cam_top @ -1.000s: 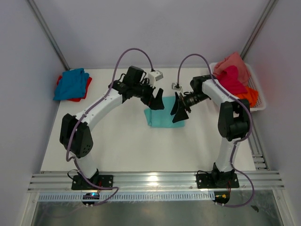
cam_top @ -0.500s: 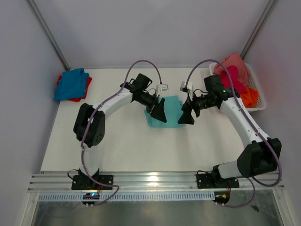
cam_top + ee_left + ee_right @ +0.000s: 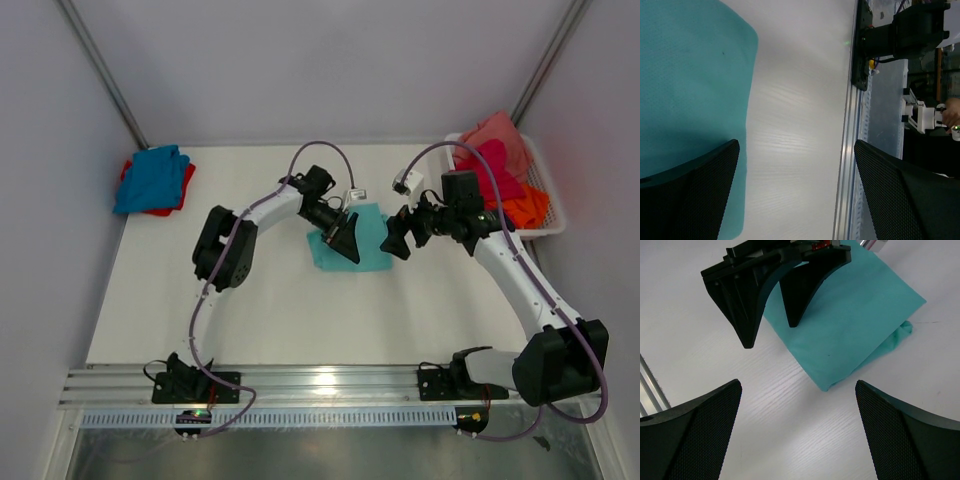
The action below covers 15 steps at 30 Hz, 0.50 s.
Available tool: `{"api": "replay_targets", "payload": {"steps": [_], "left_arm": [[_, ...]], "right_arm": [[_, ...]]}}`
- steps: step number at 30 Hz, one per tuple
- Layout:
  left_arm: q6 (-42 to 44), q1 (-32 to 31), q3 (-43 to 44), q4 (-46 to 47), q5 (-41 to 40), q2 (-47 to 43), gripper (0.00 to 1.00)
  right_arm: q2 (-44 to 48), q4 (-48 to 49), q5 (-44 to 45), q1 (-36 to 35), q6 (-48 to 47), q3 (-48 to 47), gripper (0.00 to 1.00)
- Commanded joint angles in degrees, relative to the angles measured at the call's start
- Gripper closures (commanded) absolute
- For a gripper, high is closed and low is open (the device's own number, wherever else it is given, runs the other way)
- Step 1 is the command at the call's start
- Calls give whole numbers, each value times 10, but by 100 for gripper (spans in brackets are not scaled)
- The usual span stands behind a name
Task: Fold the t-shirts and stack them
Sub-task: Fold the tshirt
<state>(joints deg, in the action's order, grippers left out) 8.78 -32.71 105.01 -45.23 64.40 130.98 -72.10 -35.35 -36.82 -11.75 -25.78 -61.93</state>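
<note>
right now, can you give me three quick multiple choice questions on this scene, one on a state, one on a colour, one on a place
1. The left gripper and right gripper are:
A. both open
B. both shut on cloth
C. one open, one shut

2. The folded t-shirt by the grippers is:
A. orange
B. mint-teal
C. magenta

3. The blue t-shirt lies:
A. on a red t-shirt at the far left corner
B. under the left gripper
C. on the folded t-shirt

Answers:
1 A: each wrist view shows its fingers wide apart with nothing between them.
2 B: it reads mint-teal in every view.
3 A: red edges show from under the blue cloth in the top view.
</note>
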Motion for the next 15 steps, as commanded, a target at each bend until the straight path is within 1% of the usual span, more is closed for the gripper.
{"api": "replay_targets", "payload": {"steps": [1, 4, 6, 11, 15], "left_arm": [[54, -1, 54, -83, 58, 44, 1], [69, -1, 56, -108, 57, 68, 1], [95, -1, 51, -129, 46, 78, 1], [108, -2, 32, -137, 39, 63, 1], [108, -2, 36, -138, 30, 60, 1]], "right_arm": [[9, 42, 18, 2, 19, 3, 1], [13, 45, 21, 2, 19, 8, 1], [14, 45, 22, 2, 18, 11, 1], [13, 47, 24, 2, 17, 13, 1], [13, 45, 18, 2, 19, 12, 1]]}}
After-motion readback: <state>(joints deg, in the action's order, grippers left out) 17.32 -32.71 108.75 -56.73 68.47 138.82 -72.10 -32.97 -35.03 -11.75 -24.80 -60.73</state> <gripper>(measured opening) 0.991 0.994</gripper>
